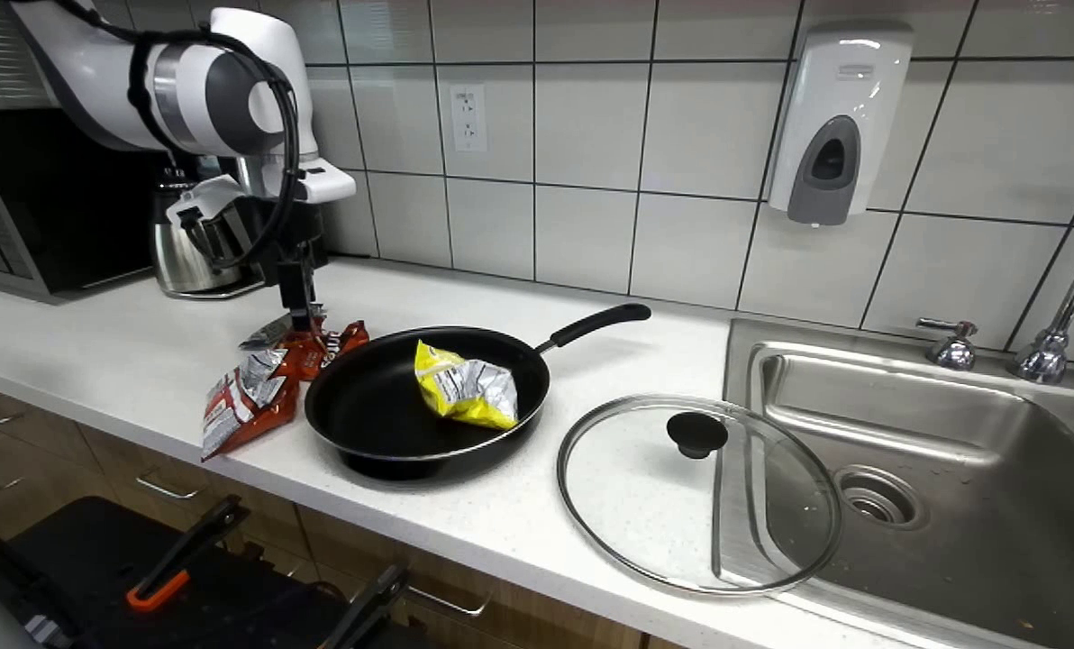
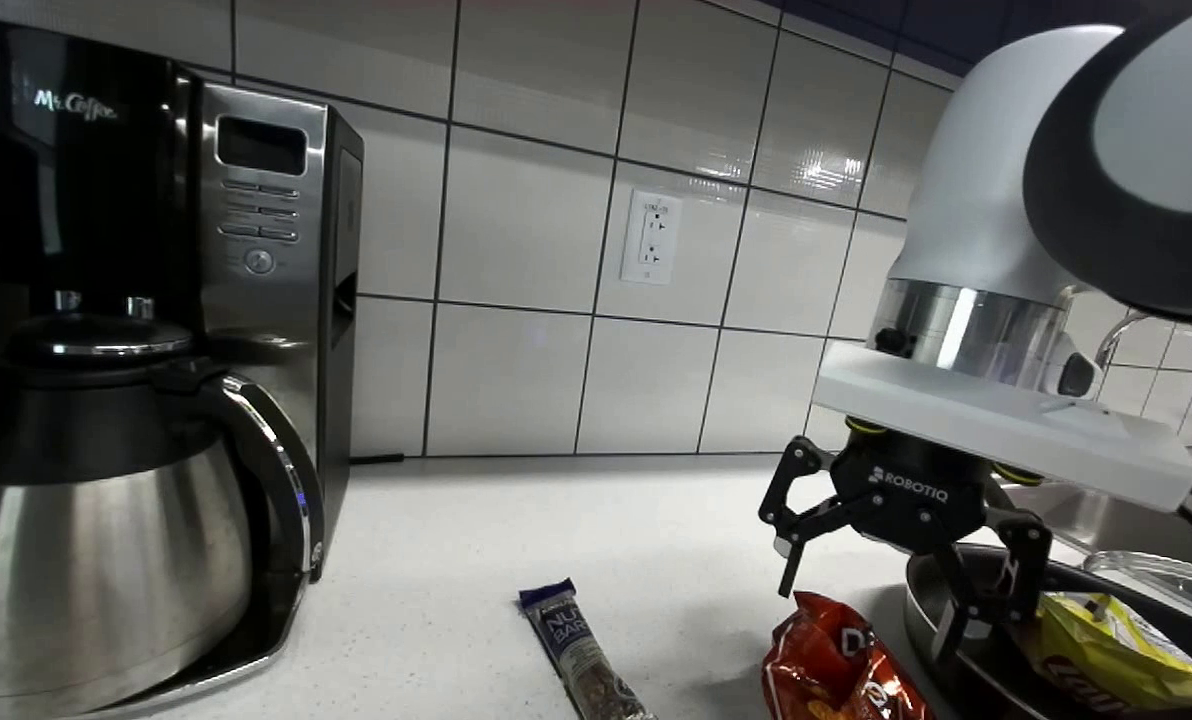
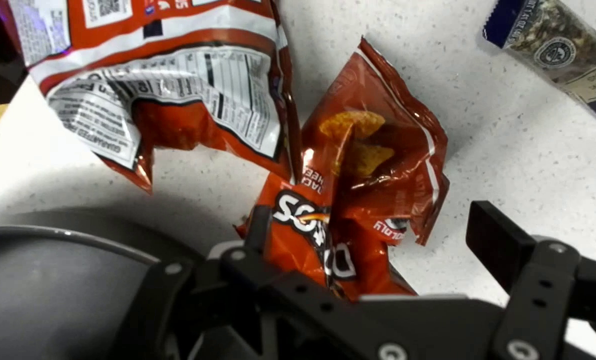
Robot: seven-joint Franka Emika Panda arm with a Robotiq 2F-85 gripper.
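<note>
My gripper (image 2: 868,600) points down, its jaws spread wide with nothing clamped between them. Right below lies a crumpled red Doritos bag (image 3: 303,215), which sits between the fingers in the wrist view; whether the left finger (image 3: 259,227) touches it I cannot tell. The right finger (image 3: 498,240) stands apart over bare counter. A second red bag (image 3: 173,95) with a white nutrition panel lies against the first, toward the counter's front edge in an exterior view (image 1: 249,406). A nut bar (image 2: 586,655) in a blue-ended wrapper lies nearby.
A black frying pan (image 1: 366,397) holding a yellow chip bag (image 1: 469,388) stands beside the red bags. Its handle (image 1: 602,324) points toward the tiled wall. A glass lid (image 1: 632,487) overlaps the sink (image 1: 969,577) edge. A coffee maker (image 2: 276,300) with a steel carafe (image 2: 106,580) stands opposite.
</note>
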